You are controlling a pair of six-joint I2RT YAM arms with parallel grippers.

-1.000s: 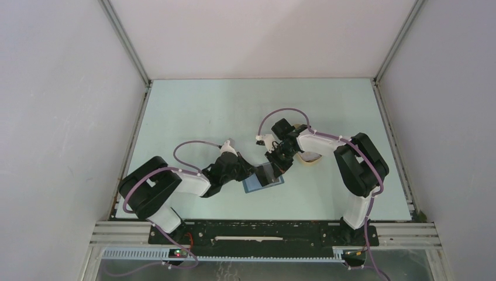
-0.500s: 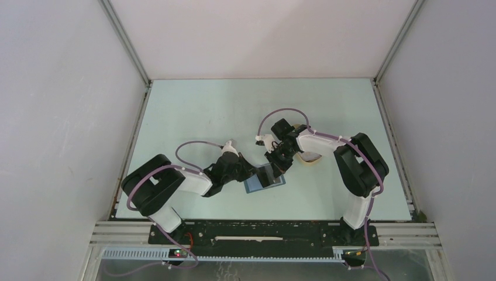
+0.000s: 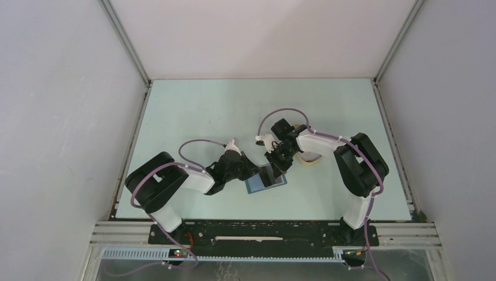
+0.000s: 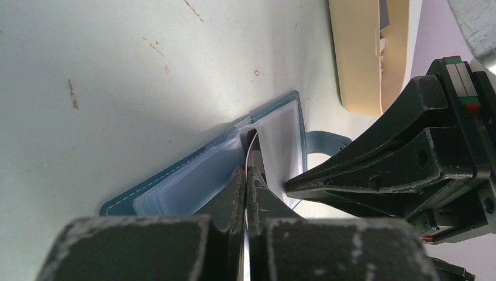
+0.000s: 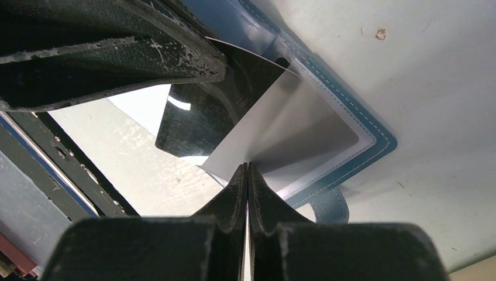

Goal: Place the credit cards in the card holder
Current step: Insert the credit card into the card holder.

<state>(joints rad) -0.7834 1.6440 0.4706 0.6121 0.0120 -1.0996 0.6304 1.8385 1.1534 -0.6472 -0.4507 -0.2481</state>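
My left gripper (image 4: 246, 175) pinches a pocket leaf of the open wallet (image 3: 270, 183), flat on the table (image 3: 205, 111); my right gripper (image 5: 246, 172), at its 1 o'clock, pinches a grey card (image 5: 275, 117), corner at the fold.

- From above, my left arm (image 3: 175, 181) and right arm (image 3: 357, 164) look like twins: bulky black joint housings joined by smooth white shells.
- A purple cable (image 3: 193, 142) loops along the left arm, pinned by small white ties. A second purple cable (image 3: 281, 111) arches over the right arm.
- The left claw (image 4: 245, 187) has two matte black fingers (image 4: 225, 205), rough-cast, with grey scuffing on their square blocks.
- The right claw (image 4: 289, 188) is the same black casting, with round screw recesses along its fingers. Its slide rail (image 4: 462, 82) carries green and red marks.
- I see both bases bolted to a black plate (image 3: 263, 233).
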